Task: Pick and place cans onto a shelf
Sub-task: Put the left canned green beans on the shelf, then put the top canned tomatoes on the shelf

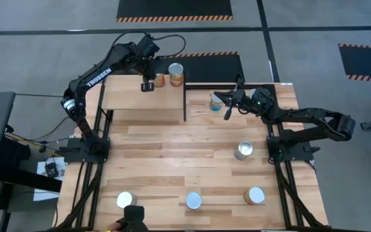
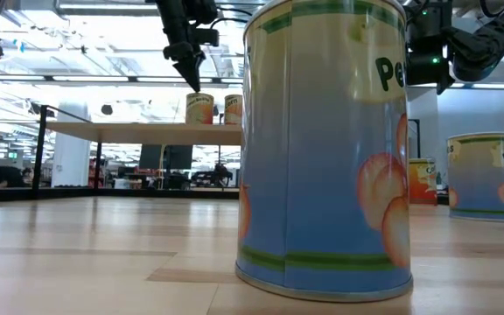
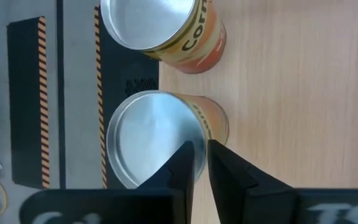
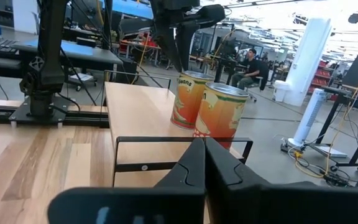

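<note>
The light-wood shelf (image 1: pixel 127 96) stands at the table's far left. Two orange cans (image 1: pixel 160 79) (image 1: pixel 176 74) stand upright on its far right corner; they also show in the low view (image 2: pixel 199 108) (image 2: pixel 233 108). My left gripper (image 1: pixel 148 84) points down just above the nearer can's rim (image 3: pixel 160 134), its fingers (image 3: pixel 194 163) shut and empty. My right gripper (image 1: pixel 227 115) is shut and empty, raised over the table right of the shelf, beside a blue can (image 1: pixel 216 101) standing on the table. In its wrist view (image 4: pixel 204 148) it faces the shelf's two cans (image 4: pixel 219 115).
More cans stand on the plank table: a grey one (image 1: pixel 243 150) at mid right and three along the near edge (image 1: pixel 126 200) (image 1: pixel 193 201) (image 1: pixel 255 194). The middle one fills the low view (image 2: pixel 322 149). The shelf's black frame rail (image 4: pixel 179 140) edges its right side.
</note>
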